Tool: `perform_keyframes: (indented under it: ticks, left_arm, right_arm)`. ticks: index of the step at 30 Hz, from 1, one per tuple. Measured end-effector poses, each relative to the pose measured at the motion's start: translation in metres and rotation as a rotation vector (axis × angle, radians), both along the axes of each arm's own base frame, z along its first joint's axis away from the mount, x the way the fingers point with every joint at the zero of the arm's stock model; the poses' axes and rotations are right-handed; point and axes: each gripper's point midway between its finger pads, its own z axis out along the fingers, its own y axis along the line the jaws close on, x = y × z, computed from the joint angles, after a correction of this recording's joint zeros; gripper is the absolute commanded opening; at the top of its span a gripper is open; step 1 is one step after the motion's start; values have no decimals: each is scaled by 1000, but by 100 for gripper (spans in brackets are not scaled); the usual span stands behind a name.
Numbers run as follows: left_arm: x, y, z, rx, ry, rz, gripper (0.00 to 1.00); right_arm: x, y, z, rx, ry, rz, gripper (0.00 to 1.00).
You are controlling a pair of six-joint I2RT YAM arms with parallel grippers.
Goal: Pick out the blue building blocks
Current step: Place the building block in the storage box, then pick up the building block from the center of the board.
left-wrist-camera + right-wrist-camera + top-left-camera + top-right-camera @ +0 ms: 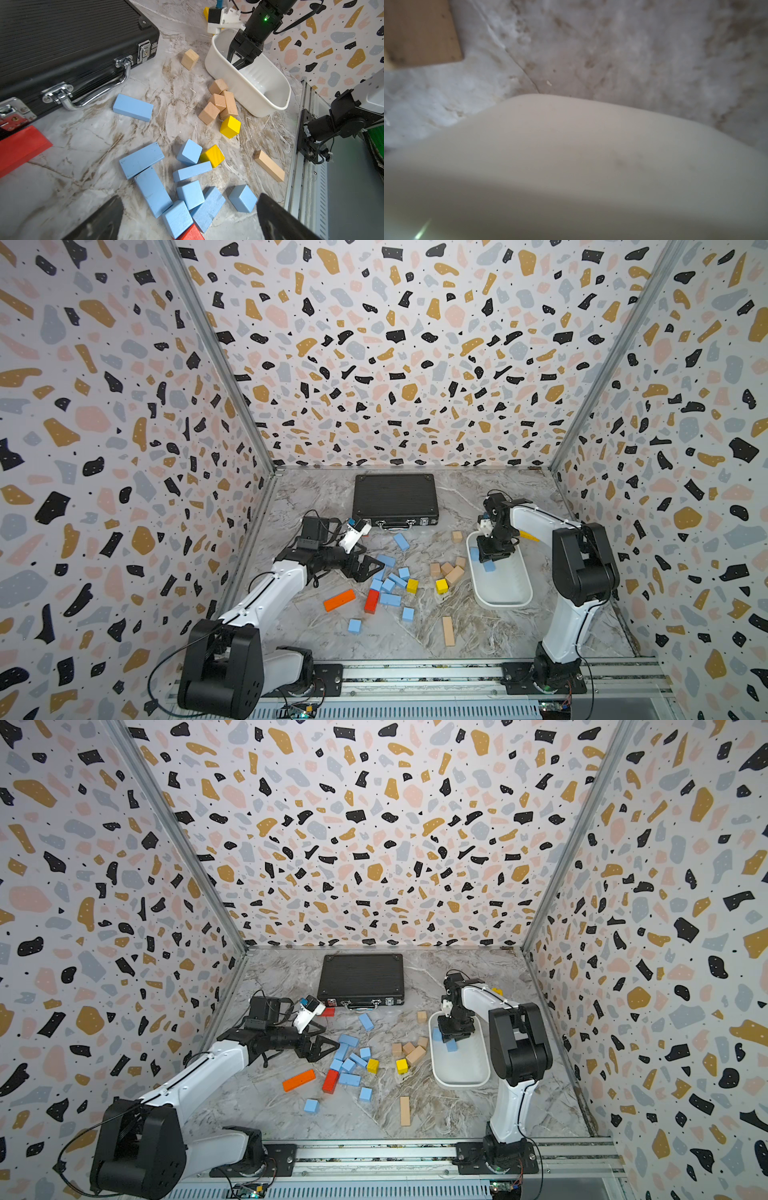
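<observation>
Several blue building blocks lie in a loose heap at the middle of the marble table, and the left wrist view shows the heap close up. One blue bar lies apart nearer the case, and two blue cubes sit towards the front. Two more blue blocks lie in the white tub. My left gripper hangs open just left of the heap, holding nothing. My right gripper points down into the tub, jaws parted above the blocks there.
A black case lies shut at the back. Tan blocks crowd the tub's left wall. Two yellow cubes, an orange bar and a red block border the heap. A tan bar lies near the front.
</observation>
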Motion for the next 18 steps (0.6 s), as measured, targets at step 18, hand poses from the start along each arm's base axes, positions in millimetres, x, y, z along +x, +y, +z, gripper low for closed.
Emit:
perform_keyframes:
  ticks: [18]
  left_arm:
    - [6, 7, -5, -6, 51, 56, 100]
  right_arm:
    - [-38, 59, 106, 33, -202, 67, 42]
